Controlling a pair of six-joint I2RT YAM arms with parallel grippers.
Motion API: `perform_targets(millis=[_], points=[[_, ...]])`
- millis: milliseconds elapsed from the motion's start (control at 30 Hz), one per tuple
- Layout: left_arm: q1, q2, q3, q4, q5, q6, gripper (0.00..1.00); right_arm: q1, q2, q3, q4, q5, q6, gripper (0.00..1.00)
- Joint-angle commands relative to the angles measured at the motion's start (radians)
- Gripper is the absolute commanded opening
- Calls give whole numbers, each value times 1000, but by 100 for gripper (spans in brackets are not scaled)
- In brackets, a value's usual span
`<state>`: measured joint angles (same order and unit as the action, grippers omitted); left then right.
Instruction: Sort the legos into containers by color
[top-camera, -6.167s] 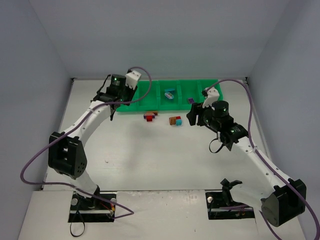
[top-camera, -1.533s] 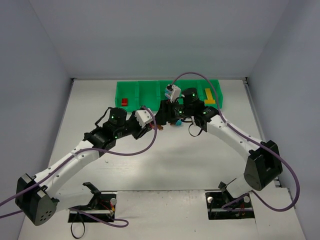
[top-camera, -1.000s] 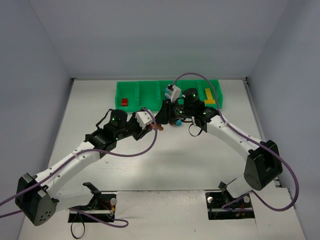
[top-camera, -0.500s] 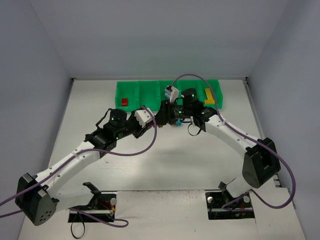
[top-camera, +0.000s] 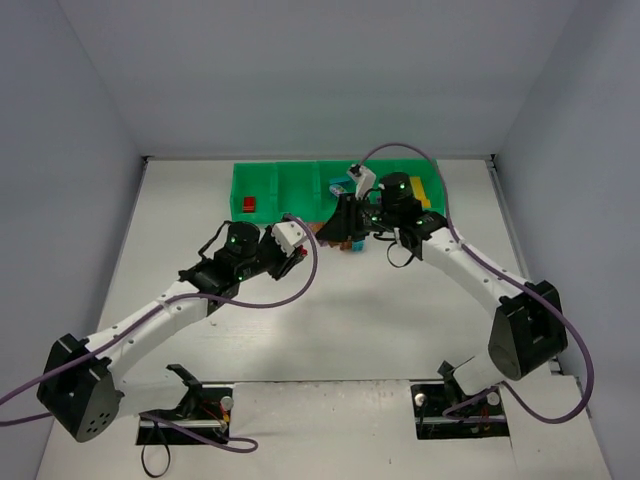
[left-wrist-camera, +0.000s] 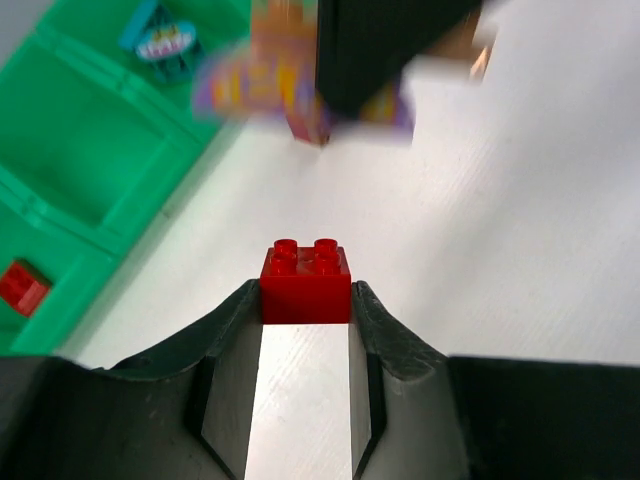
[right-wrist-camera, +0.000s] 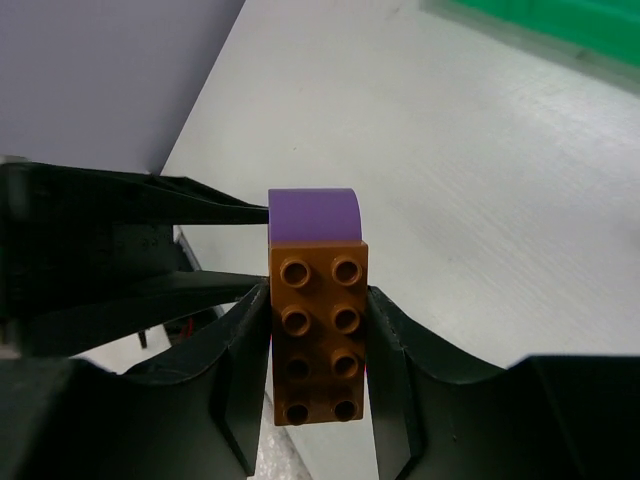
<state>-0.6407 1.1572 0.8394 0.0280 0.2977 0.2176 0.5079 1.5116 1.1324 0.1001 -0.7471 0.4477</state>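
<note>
Right gripper has shifted left, toward the tray's middle. Bare table fills the lower frame; the tray's near edge lies just beyond both wrists. Left gripper clamps a red brick between its fingertips. Right gripper clamps a brown brick, a purple brick at its far end.

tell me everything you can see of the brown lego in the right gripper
The brown lego is a glossy plastic two-by-four brick, its eight round studs facing the wrist camera. It is clamped lengthwise between the black fingers of the right gripper, above the table. A purple piece with a rounded top sits flush against its far end; whether they are clipped together is unclear.
</note>
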Motion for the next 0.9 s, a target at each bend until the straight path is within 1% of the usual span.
perform_targets(millis=[0,100,167,200,267,333,367,400,467,500,533,567,600,633,733,867], points=[[26,41,-8,16,-6,-52,0,-72,-105,9,50,31,-50,0],[50,68,-2,10,24,-78,0,-100,-123,1,46,26,-61,0],[61,79,15,7,15,-87,0,-109,-133,-3,41,29,-69,0],[75,82,23,12,0,-93,0,-120,-146,-6,38,47,-75,0],[96,91,49,21,-81,-101,0,-129,-163,-17,18,75,-90,0],[162,136,119,18,-161,-119,0,-132,-183,-28,-6,119,-127,0],[194,163,154,9,-169,-130,0,-134,-188,-31,-28,129,-138,0],[257,227,235,-16,-169,-144,0,-134,-197,-34,-37,135,-156,0],[308,300,324,-26,-187,-196,0,-135,-208,-48,-57,149,-167,0],[326,373,410,-72,-193,-205,0,-135,-220,-54,-62,153,-175,0],[351,409,455,-83,-207,-251,0,-135,-228,-59,-68,172,-179,0],[360,482,496,-95,-215,-262,15,-135,-243,-71,-71,184,-182,0],[368,519,539,-127,-222,-271,20,-135,-252,-75,-73,195,-185,0],[378,553,620,-146,-229,-288,22,-137,-258,-79,-79,206,-196,0],[397,670,737,-197,-262,-316,25,-135,-277,-88,-88,241,-210,0],[417,769,809,-227,-275,-353,31,-137,-295,-100,-94,265,-218,0]])
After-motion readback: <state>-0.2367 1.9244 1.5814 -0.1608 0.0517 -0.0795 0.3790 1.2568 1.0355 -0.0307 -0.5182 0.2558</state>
